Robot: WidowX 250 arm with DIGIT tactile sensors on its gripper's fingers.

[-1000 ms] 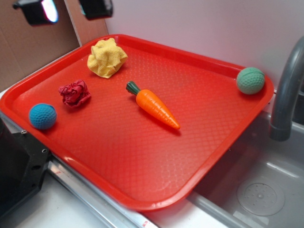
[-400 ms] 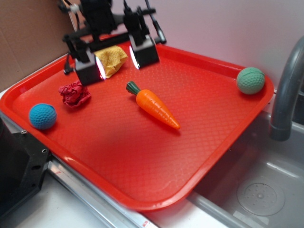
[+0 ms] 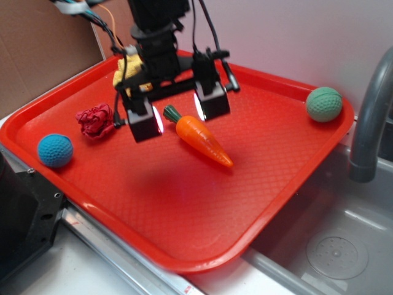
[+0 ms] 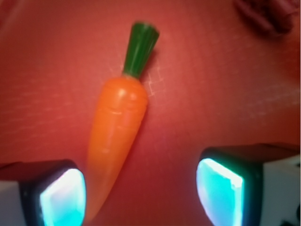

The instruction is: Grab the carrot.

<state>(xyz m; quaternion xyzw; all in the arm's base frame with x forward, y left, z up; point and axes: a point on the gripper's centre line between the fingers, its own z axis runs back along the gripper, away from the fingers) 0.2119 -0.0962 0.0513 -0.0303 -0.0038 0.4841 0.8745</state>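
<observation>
The orange carrot with its dark green stem lies flat on the red tray, near the middle. In the wrist view the carrot runs from the stem at the top down to its tip beside the left fingertip. My gripper hovers over the stem end of the carrot. It is open, its two fingers wide apart, and nothing is held between them.
On the tray lie a yellow crumpled cloth behind the arm, a red crumpled cloth, a blue ball at the left and a green ball at the far right. A grey faucet and sink stand at the right.
The gripper has come down and forward from the back left corner of the tray and now hangs over the carrot. The carrot and the other objects have not moved.
</observation>
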